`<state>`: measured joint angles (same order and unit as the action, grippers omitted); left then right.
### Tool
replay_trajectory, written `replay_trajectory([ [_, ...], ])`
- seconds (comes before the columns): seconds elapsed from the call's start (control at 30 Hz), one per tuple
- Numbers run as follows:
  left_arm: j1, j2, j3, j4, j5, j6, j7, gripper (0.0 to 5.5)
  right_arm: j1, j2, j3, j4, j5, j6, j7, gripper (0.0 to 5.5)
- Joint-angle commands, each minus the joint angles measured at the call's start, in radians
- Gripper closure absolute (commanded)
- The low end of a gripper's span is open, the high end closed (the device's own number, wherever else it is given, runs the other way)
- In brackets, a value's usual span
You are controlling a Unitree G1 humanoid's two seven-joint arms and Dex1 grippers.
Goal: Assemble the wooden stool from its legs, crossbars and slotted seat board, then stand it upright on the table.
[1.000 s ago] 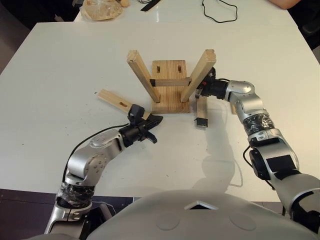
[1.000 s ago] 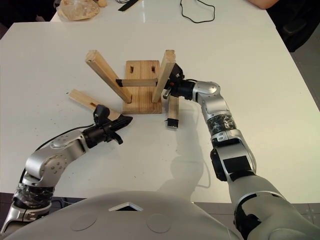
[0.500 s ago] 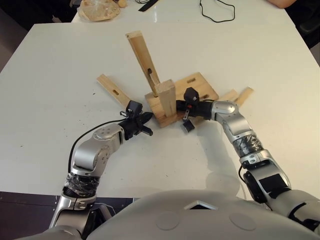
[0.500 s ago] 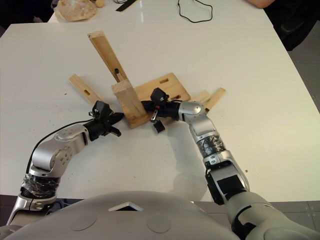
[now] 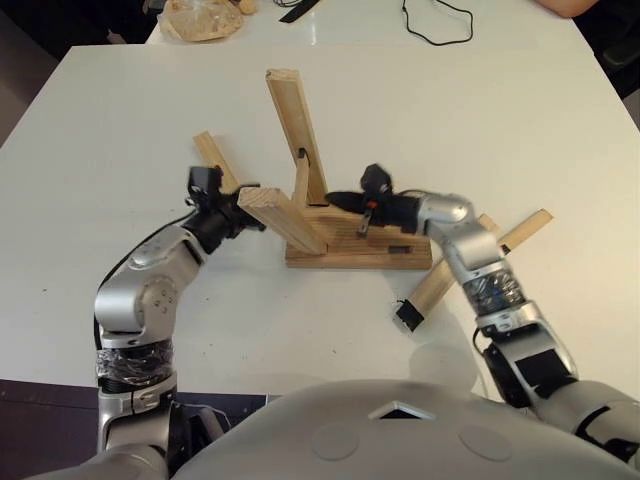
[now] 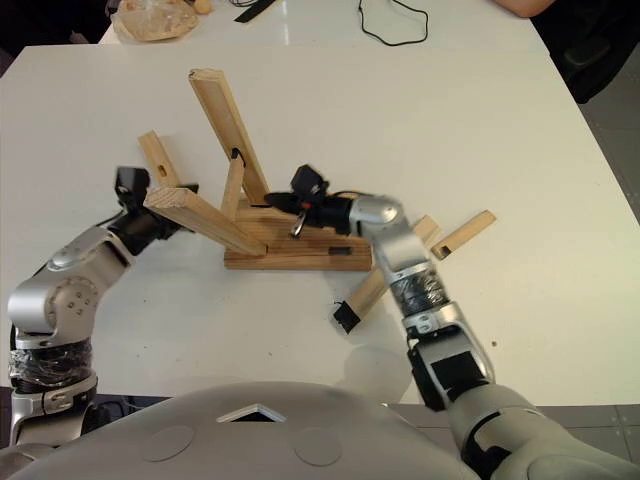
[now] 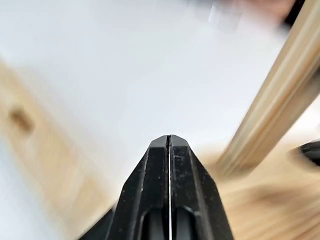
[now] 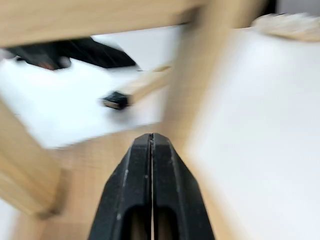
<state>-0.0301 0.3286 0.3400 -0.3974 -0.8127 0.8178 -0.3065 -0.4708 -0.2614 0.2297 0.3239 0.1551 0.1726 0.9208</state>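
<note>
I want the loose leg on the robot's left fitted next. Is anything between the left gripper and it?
Nothing visible does. The left gripper, shut, sits right beside the loose leg with only bare table between them; the mounted slanting leg is on its other side.

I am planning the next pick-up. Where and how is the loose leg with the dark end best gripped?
Probably on the bare wood just behind the dark end of the loose leg, from straight above, fingers across its narrow width. It lies flat on the table, so only its long sides are free, and the right arm covers its middle.
</note>
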Motion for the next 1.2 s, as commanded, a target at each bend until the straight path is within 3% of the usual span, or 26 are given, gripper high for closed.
replay_trajectory([
  [0.03, 0.111, 0.009, 0.109, -0.054, -0.216, 0.061, -0.072, 5.50, -0.127, -0.053, -0.038, 0.205, -0.054, -0.109, -0.025, 5.47],
  [0.23, 0.428, 0.109, 0.038, -0.074, -0.172, 0.055, -0.299, 5.50, -0.232, -0.078, -0.042, 0.516, -0.203, -0.276, -0.255, 5.47],
  [0.4, 0.547, 0.148, 0.000, -0.052, -0.096, 0.002, -0.392, 5.50, -0.225, -0.077, -0.057, 0.571, -0.208, -0.338, -0.255, 5.47],
  [0.47, 0.567, 0.149, -0.125, -0.122, -0.044, -0.001, -0.391, 5.50, -0.214, -0.099, -0.034, 0.585, -0.229, -0.343, -0.219, 5.47],
  [0.6, 0.509, 0.107, -0.334, -0.093, 0.101, -0.033, -0.322, 5.50, -0.202, -0.127, 0.006, 0.601, -0.267, -0.340, -0.139, 5.47],
  [0.7, 0.432, 0.048, -0.388, 0.025, 0.208, -0.073, -0.226, 5.50, -0.190, -0.136, 0.039, 0.566, -0.278, -0.347, -0.048, 5.47],
  [0.9, 0.300, 0.000, -0.353, 0.152, 0.237, -0.126, -0.163, 5.50, -0.130, -0.167, 0.071, 0.426, -0.275, -0.329, 0.081, 5.47],
  [1.2, -0.028, -0.123, -0.254, 0.368, 0.230, -0.183, -0.035, 5.50, 0.037, -0.193, 0.076, 0.100, -0.232, -0.181, 0.136, 5.47],
])
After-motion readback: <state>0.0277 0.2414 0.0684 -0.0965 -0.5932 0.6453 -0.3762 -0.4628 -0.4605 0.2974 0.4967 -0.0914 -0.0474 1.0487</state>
